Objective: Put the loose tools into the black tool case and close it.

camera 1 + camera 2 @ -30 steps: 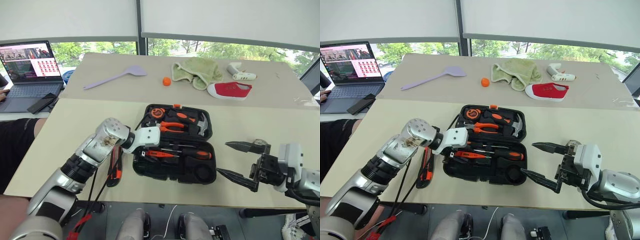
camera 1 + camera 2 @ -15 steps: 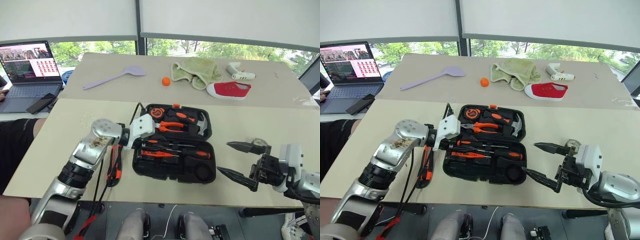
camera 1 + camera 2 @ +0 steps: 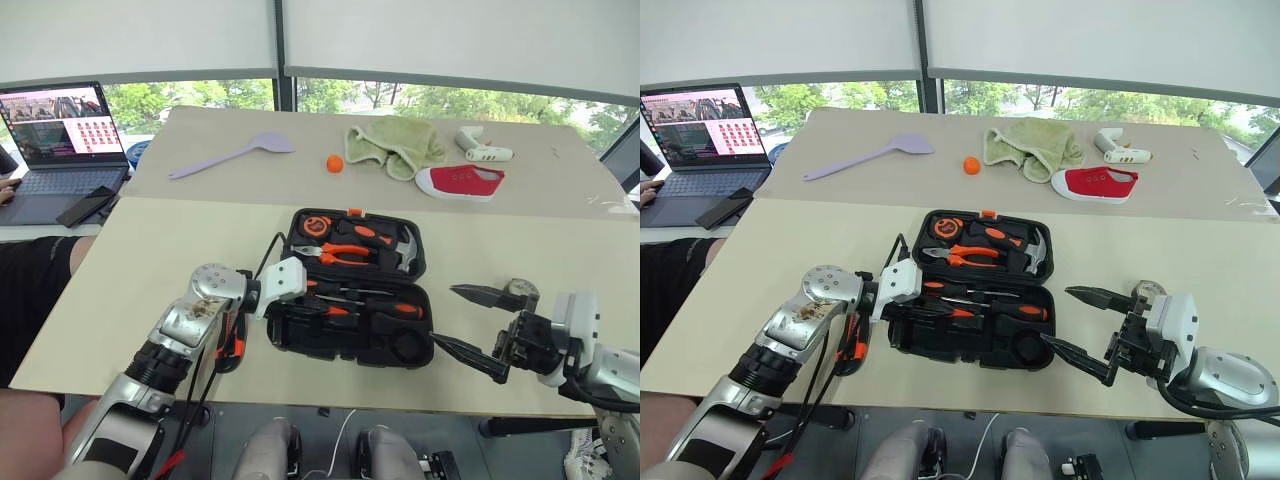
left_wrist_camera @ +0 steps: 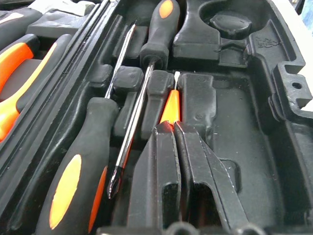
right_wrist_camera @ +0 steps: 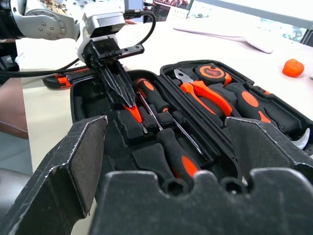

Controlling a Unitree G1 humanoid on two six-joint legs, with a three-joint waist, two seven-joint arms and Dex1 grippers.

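Left eye view: the open case (image 3: 350,290) lay near the table (image 3: 150,250) front edge, bare top either side. The utility knife (image 3: 232,345) lay just left of it.

Left wrist view: the left pincer (image 4: 173,128), closed, pinched the tester (image 4: 170,107) over a recess, screwdrivers (image 4: 132,127) alongside.

Right wrist view: the right pincer (image 5: 166,142) gaped empty, right of the case.

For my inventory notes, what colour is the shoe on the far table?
Red with a white sole, best seen in the left eye view.
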